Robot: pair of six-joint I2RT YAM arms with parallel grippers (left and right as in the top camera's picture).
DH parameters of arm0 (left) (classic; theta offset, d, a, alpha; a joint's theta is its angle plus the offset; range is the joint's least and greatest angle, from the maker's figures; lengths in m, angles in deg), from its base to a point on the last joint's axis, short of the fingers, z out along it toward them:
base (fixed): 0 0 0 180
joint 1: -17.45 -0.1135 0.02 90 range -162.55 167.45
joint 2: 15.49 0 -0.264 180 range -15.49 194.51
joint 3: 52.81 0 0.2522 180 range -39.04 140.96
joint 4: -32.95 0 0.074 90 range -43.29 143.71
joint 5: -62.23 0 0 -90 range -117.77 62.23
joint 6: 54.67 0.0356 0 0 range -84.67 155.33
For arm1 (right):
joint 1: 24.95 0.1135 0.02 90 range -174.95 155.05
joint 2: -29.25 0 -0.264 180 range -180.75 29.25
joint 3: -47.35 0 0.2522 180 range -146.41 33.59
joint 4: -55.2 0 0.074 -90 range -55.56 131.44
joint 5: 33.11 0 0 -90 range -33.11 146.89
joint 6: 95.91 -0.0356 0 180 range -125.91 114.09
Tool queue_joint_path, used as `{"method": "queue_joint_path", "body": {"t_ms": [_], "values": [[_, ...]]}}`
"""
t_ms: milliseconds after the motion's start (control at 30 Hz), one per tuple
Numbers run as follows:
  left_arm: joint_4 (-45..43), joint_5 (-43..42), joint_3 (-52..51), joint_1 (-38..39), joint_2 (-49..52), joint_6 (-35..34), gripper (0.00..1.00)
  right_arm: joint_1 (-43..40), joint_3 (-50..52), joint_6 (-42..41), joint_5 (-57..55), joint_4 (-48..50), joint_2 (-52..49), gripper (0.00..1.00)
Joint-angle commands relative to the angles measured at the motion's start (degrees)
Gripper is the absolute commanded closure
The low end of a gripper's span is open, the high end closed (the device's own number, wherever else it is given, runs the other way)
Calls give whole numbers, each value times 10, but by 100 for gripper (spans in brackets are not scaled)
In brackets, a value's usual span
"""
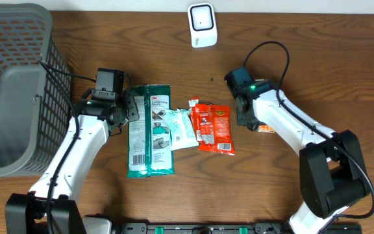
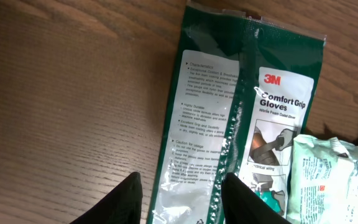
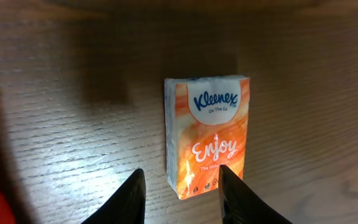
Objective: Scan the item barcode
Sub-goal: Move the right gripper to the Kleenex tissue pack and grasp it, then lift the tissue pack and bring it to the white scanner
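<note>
My right claw (image 3: 181, 173) hung over the Kleenex pack (image 3: 210, 134), which lay flat on the bench (image 1: 304, 58) just to the right of the red snack packet (image 1: 215, 128), apart from it, with its orange "Enjoy" face turned up. The claw stood partly open, one finger to the left of the pack and the other above its near right corner. A strip of bare wood showed between one finger and the pack. Whether the other finger touched the pack's edge I could not tell, and the claw had hold of nothing. Touching the left side of the red snack packet lay a pale green wipes packet (image 1: 182, 129), and left of that, overlapped by it, lay the dark green 3M gloves pack (image 2: 210, 124), its printed back up. My left claw (image 2: 182, 186) hovered over the left part of that gloves pack, about half open, gripping nothing, with the crinkled seam of the pack running between its fingers. The white scanner (image 1: 202, 25) stood beyond the red snack packet, well apart from it, at the far edge. The grey basket (image 1: 12, 97) sat far to the packet's left.
</note>
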State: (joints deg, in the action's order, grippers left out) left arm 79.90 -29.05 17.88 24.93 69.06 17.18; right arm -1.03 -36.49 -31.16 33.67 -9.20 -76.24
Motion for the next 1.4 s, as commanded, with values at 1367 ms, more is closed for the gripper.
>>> {"method": "queue_joint_path", "body": {"t_ms": [1367], "values": [[1, 7, -6, -2, 5, -1, 57, -160, 42, 120, 433, 63, 113, 99]]}}
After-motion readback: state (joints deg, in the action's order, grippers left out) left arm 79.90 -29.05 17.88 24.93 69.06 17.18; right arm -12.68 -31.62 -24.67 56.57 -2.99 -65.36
